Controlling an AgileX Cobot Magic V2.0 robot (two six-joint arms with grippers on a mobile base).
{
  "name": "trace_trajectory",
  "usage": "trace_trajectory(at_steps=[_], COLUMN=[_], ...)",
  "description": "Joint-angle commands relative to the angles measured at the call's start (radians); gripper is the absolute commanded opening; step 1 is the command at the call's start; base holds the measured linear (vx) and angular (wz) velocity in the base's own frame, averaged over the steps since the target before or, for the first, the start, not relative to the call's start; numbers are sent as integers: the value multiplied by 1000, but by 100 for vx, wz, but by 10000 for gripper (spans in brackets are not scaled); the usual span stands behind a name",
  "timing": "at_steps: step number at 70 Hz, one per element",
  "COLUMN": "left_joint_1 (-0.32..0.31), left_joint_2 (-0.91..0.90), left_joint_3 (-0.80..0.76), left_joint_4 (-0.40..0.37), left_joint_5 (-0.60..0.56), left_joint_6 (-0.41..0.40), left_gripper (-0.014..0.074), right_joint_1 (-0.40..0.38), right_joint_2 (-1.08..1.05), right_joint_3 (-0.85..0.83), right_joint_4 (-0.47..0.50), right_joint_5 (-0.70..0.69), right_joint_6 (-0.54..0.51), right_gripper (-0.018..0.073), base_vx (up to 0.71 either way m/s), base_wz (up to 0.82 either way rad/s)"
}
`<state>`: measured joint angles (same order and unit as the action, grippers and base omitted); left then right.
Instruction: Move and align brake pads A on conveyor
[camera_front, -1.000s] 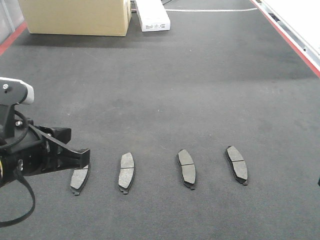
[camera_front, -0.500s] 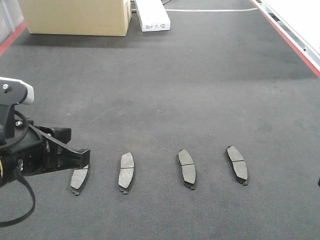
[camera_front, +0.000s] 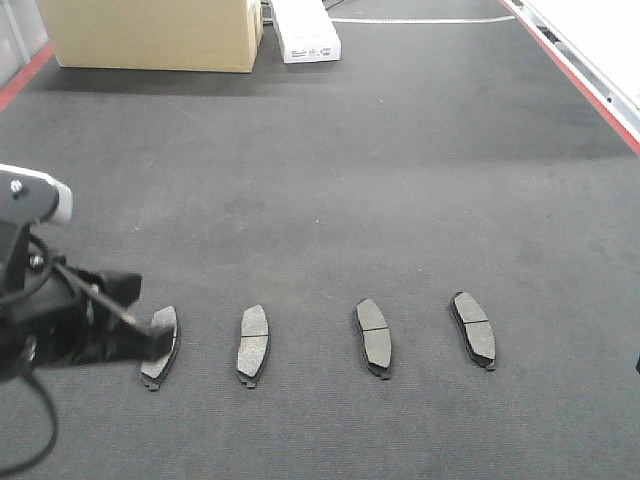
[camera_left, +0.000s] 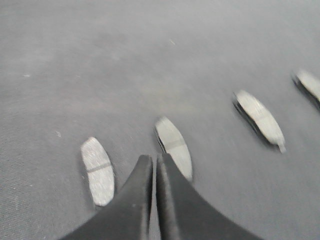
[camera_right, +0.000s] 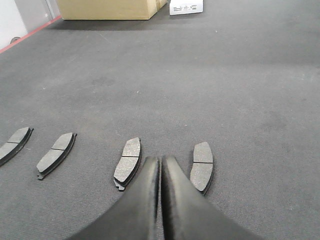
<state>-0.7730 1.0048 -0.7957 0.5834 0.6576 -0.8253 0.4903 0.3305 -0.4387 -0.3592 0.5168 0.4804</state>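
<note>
My left gripper (camera_front: 150, 335) is above the conveyor, fingers pressed together, empty. Right gripper (camera_right: 160, 165) likewise closed. Four pads sit in a row on the conveyor (camera_front: 400, 180), evenly spaced.

No readable text anywhere. The long white carton (camera_front: 305, 35) at the far end of the dark charcoal felt conveyor belt (camera_front: 400, 180) has a small printed label on its near end, too small and blurred to read; same in the right wrist view. The plain tan cardboard box (camera_front: 150, 35) beside it shows no print. The grey brake pads (camera_front: 374, 337) show no markings.
</note>
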Motion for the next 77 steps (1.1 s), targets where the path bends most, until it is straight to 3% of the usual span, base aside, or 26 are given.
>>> trace_trajectory(at_steps=[1, 16, 24, 45, 58, 70, 77], left_joint_1=[-5, -2, 30, 92, 150, 273, 412], left_joint_2=[-35, -57, -57, -58, -191, -423, -594], left_joint_3=[-24, -24, -24, -22, 59, 212, 323], left_joint_4=[-91, -365, -481, -533, -571, -575, -575], left_joint_5=[-43, -119, -183, -246, -347, -401, -405], left_joint_6=[170, 557, 698, 744, 815, 777, 770], left_gripper=[-6, -6, -6, -6, -6, -6, -6], right_joint_1=[-2, -2, -2, -2, -2, -2, -2], right_joint_2=[8, 8, 8, 8, 8, 8, 8], right_joint_3=[-28, -28, -28, -28, -28, -28, -28], right_joint_4=[-24, -24, -24, -24, -24, -24, -24], right_joint_5=[-66, -65, -65, -65, -66, -66, -66], right_joint_6=[-6, -6, -6, -6, -6, -6, -6], right_gripper=[-10, -10, -10, -9, -10, -8, -8], base_vx=[0, 0, 0, 0, 0, 0, 0], base_wz=[0, 0, 0, 0, 0, 0, 0])
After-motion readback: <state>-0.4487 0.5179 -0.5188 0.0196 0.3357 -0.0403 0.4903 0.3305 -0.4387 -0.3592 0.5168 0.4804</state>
